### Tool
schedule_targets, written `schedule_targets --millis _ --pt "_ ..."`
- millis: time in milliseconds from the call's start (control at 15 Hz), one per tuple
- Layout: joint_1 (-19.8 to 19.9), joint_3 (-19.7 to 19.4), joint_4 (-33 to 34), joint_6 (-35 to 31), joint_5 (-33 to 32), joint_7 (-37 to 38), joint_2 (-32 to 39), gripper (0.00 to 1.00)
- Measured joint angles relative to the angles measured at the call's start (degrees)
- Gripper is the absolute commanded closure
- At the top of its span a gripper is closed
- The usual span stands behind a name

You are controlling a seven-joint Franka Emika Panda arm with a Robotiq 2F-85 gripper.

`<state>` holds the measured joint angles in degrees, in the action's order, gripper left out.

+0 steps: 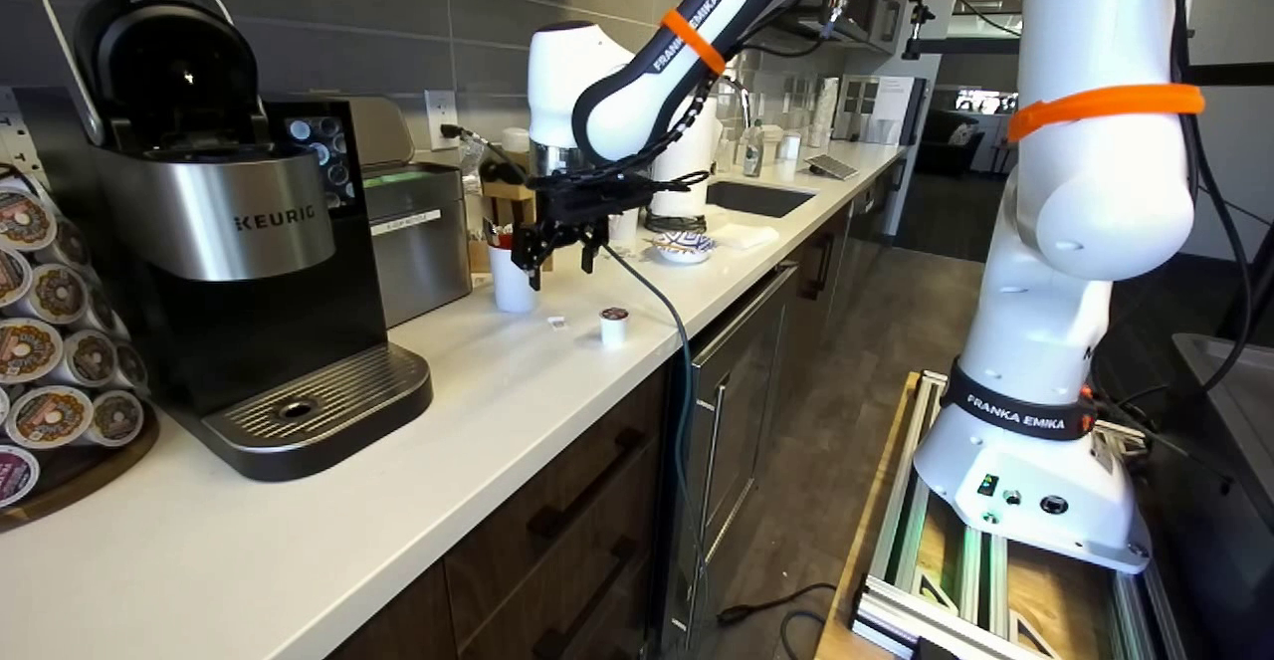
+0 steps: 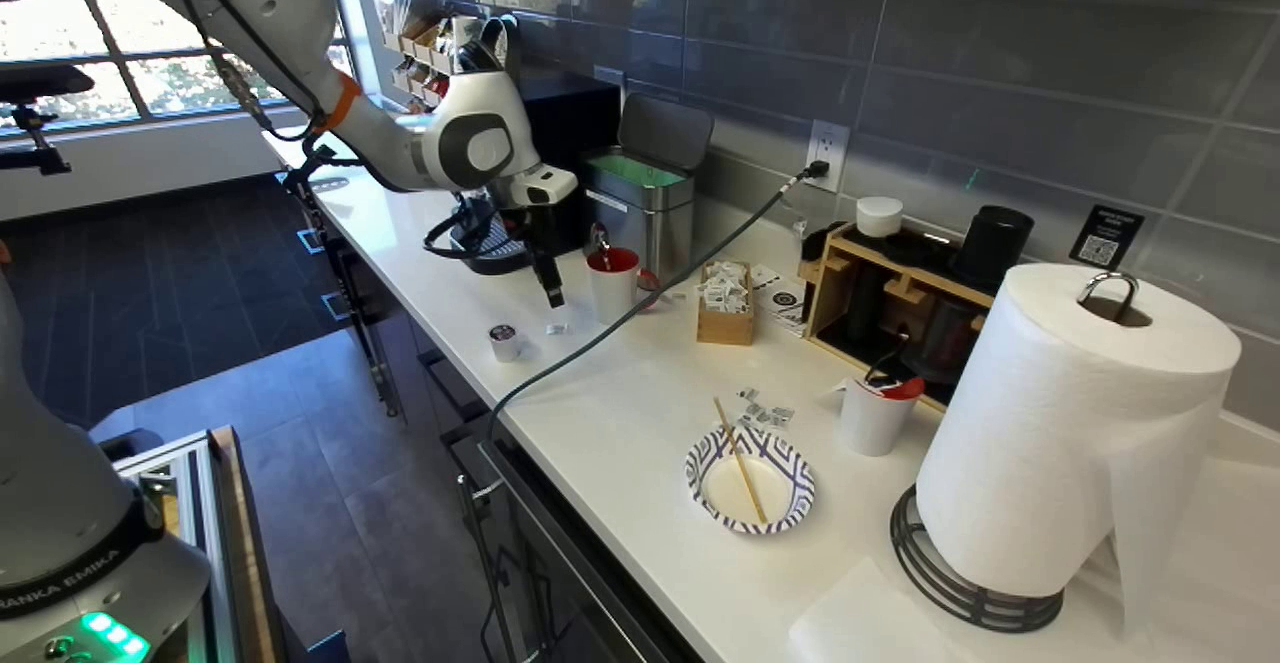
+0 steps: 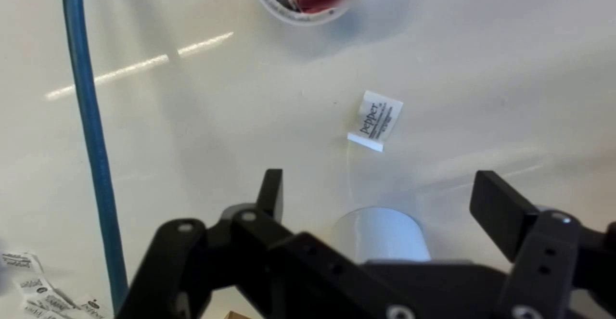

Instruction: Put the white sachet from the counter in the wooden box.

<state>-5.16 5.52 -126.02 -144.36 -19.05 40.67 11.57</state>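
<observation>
We note the gripper [image 3: 378,189] has blocky fingers [image 3: 500,213], spread apart; a thin, bent-edged sachet [image 3: 375,119] lies on the glossy counter [image 2: 620,423]; the wooden box [image 2: 725,329] holds packets [image 2: 725,288].

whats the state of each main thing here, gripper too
Gripper: open, holding nothing
White sachet: lying loose on the counter
Wooden box: open, full of packets
Metal bin: lid raised
Coffee machine: top raised
Coffee pod: standing upright
Patterned bowl: upright, wooden stick across it
Paper towel roll: standing, sheet hanging loose
</observation>
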Motion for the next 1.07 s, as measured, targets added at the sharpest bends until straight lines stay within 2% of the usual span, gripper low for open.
schedule_targets --millis 333,800,867,933,1067 --pt "-1.3 -2.1 4.5 2.1 3.0 -1.4 6.0 0.00" --pt "-0.7 -2.2 6.0 2.1 15.6 -16.0 9.7 0.00" --pt "-0.4 -2.3 6.0 2.1 16.8 -17.5 9.7 0.01" --pt "-0.2 -2.4 6.0 2.1 17.7 -18.5 9.7 0.08" --pt "0.1 -2.6 6.0 2.1 19.0 -20.0 9.7 0.16"
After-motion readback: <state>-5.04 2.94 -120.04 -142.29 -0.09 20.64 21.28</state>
